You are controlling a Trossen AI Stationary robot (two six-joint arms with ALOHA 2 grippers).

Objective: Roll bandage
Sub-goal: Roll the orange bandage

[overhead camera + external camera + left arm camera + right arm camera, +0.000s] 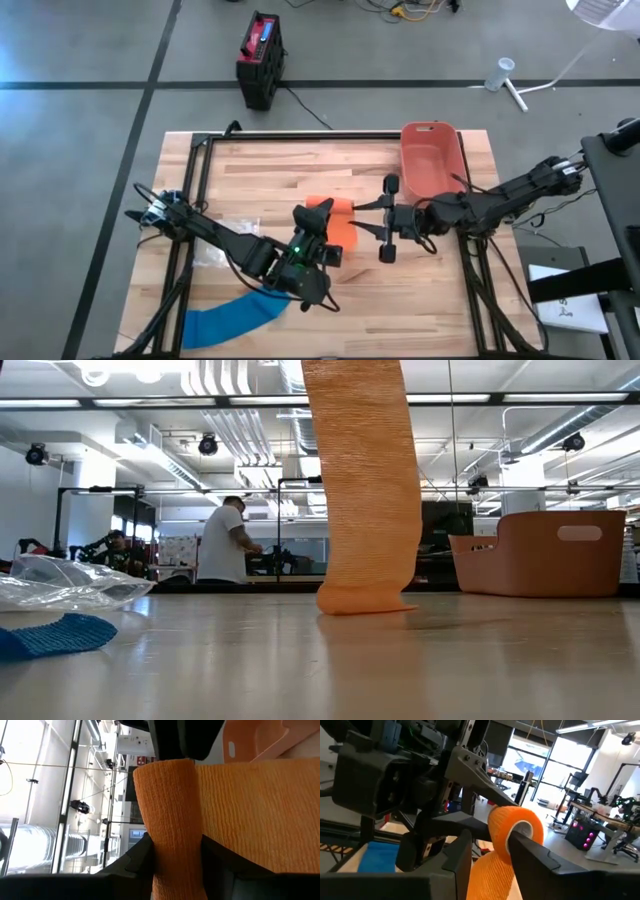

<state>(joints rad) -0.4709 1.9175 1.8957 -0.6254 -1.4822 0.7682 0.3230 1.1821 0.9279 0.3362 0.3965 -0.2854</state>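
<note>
Behind the bench (420,310), a grey floor, ceiling lights and glass partitions are seen, and a person in a white top stands far off in the low view. On the wooden bench, a pink bin (430,158) is set near the right arm, a clear plastic bag (60,582) lies on the left side, and a blue bandage (228,320) trails towards the near edge.

Both arms meet at mid-bench over the orange bandage (338,225). Its rolled end (516,834) is being closed on by the right end effector (490,851), 1 finger being set inside the core and the other outside it. The roll itself is clamped between the fingers of the left end effector (175,857). A long tail (365,490) hangs down, its end crumpled on the bench.

Several faults are judged possible. Slack in the strip would be wound in as loose, uneven turns. If the strip were pulled too hard, the roll could be dragged off the inner finger. The crumpled tail could be folded or twisted into the roll if it is not fed flat.
</note>
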